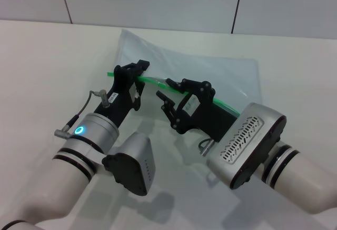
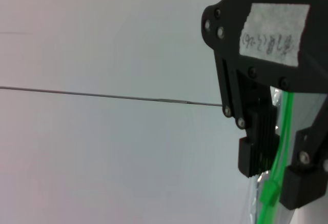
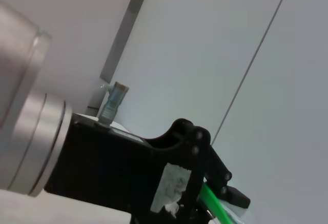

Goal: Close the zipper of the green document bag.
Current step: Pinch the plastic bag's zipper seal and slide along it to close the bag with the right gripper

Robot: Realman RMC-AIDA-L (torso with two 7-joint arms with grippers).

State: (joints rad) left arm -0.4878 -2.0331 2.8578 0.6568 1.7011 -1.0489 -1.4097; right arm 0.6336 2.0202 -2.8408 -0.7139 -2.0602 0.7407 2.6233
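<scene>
— Two grippers at the bag, seen from the head camera?

— Yes. My left gripper [image 1: 138, 72] is clamped on the zipper [image 1: 154, 81] near its far-left end, the green strip passing between my fingertips. My right gripper [image 1: 169, 94] sits just along the same strip, toward its other end. One finger touches the strip from above; the other hangs below and apart from it, so those jaws stand parted. The green document bag [image 1: 210, 72] drapes down onto the white table [image 1: 42, 56], spreading away beyond both grippers, its green edge held up on the side nearest me.

— And your left wrist camera?

— My right fingers [image 2: 259, 142] show there as black ribbed pads parted around the green strip, with the translucent bag beside them. Beyond is pale wall with one thin seam.

— The right wrist camera?

— It shows mostly my other arm: its black gripper body, a taped label, and a bit of the green strip running out beside a black fingertip. From that view alone I cannot tell how the right fingers stand.
</scene>
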